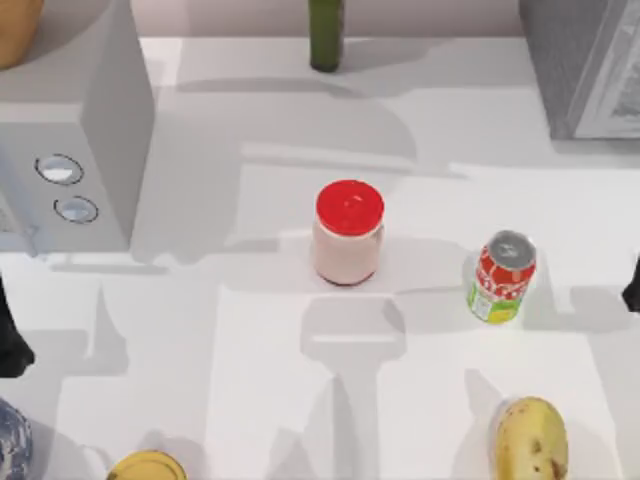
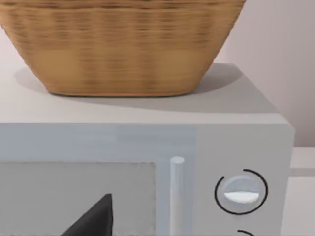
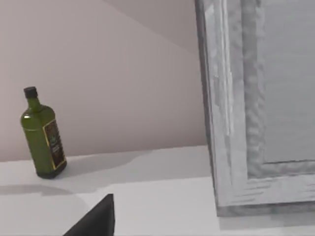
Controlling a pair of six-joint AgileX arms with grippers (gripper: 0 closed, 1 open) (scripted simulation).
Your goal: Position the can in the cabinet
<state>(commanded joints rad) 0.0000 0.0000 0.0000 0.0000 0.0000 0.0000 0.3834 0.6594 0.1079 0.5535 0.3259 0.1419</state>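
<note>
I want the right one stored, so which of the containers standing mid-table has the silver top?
The can, right of the pink jar in the top view. It has a silver top and a red, white and lime-green label; the wider jar wears a red lid.

White table (image 1: 250, 380). Can (image 1: 501, 277) stands upright right of centre, silver top, red, white and lime-green label. Pink jar with red lid (image 1: 348, 232) at centre, apart from can. Cabinet (image 1: 585, 65) at top-right corner, dark speckled, pale framed front. Light grey box with two round knobs (image 1: 70, 130) at left. Green bottle (image 1: 326, 33) at top edge. Spotted potato (image 1: 530, 440) at bottom right. Yellow-topped round thing (image 1: 147, 466) at bottom left.
</note>
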